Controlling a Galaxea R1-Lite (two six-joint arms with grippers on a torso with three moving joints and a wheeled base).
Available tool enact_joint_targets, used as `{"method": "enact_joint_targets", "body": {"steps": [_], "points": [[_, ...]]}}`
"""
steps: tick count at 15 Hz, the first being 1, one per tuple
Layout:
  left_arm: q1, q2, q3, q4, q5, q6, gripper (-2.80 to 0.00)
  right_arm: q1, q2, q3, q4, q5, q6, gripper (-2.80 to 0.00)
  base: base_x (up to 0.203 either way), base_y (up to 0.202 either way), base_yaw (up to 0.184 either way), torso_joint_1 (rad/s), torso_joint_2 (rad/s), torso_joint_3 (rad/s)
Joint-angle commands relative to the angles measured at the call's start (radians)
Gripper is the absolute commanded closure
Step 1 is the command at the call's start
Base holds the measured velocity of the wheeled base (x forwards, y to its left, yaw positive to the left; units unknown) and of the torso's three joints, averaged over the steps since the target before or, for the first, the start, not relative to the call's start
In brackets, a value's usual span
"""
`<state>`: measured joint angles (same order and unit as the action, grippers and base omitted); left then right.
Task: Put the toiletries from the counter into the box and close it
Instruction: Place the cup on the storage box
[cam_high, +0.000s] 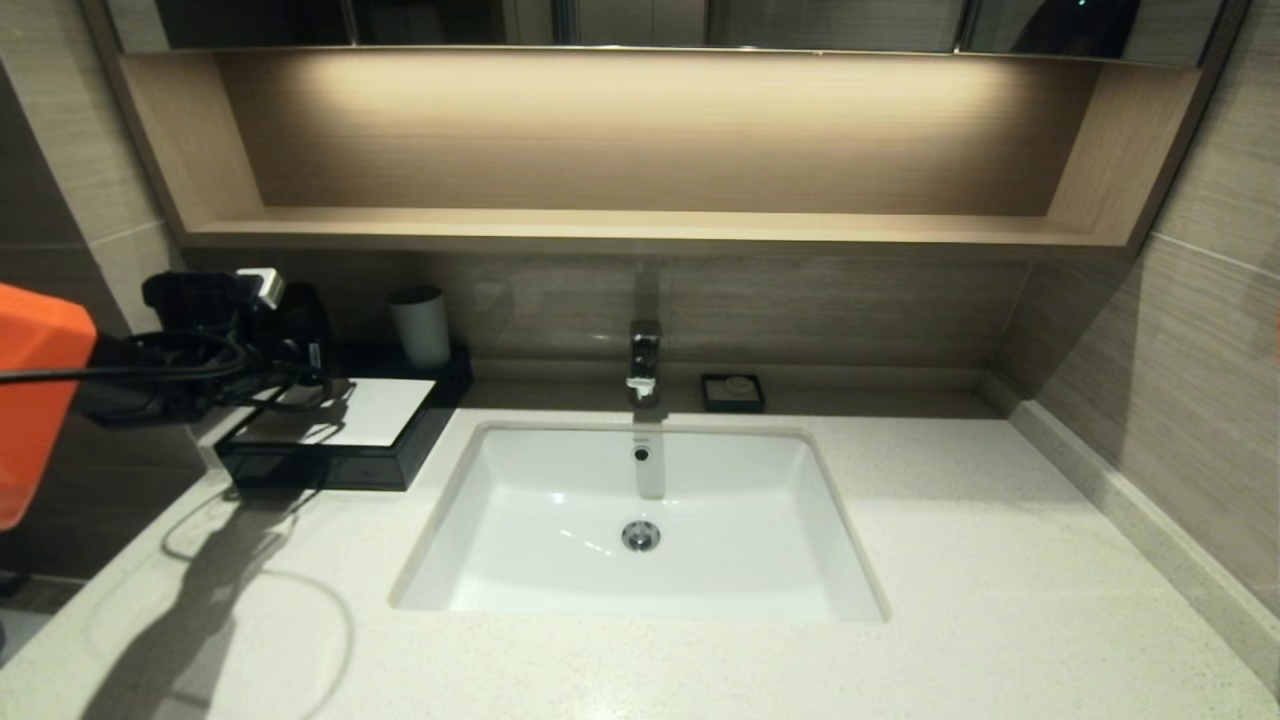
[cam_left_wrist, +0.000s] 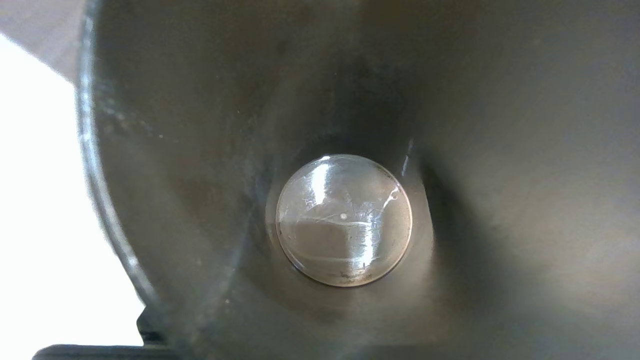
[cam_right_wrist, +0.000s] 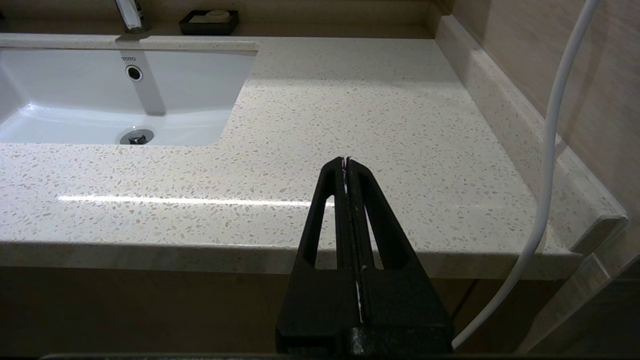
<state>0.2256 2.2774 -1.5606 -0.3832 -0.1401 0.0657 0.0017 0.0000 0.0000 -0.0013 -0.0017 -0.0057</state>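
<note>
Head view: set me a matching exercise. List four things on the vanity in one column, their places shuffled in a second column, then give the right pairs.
Things:
1. box
2. soap dish
3. tap
4. grey cup

Places:
A. behind the basin, at its middle
B. on the counter, left of the basin
C. behind the box, by the wall
D. right of the tap, by the wall

Pairs: 1-B, 2-D, 3-A, 4-C
</note>
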Motion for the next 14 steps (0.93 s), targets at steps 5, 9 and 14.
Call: {"method": "enact_joint_targets", "body": {"steps": [5, 9, 14], "points": [[-0.003, 0.016, -0.003, -0.003, -0.001, 0.0, 0.0, 0.0, 0.0, 0.002, 0.0, 0.0, 0.0, 0.0, 0.0, 0.0, 0.0, 0.0, 0.0, 0.0], [-0.006, 0.025, -0.013, -0.003, 0.0, 0.002, 0.0, 0.0, 0.0, 0.002, 0.0, 0.0, 0.0, 0.0, 0.0, 0.0, 0.0, 0.0, 0.0, 0.0], [-0.006, 0.03, -0.016, 0.021, 0.001, 0.007, 0.0, 0.001, -0.001, 0.002, 0.0, 0.0, 0.0, 0.0, 0.0, 0.0, 0.0, 0.0, 0.0, 0.0]]}}
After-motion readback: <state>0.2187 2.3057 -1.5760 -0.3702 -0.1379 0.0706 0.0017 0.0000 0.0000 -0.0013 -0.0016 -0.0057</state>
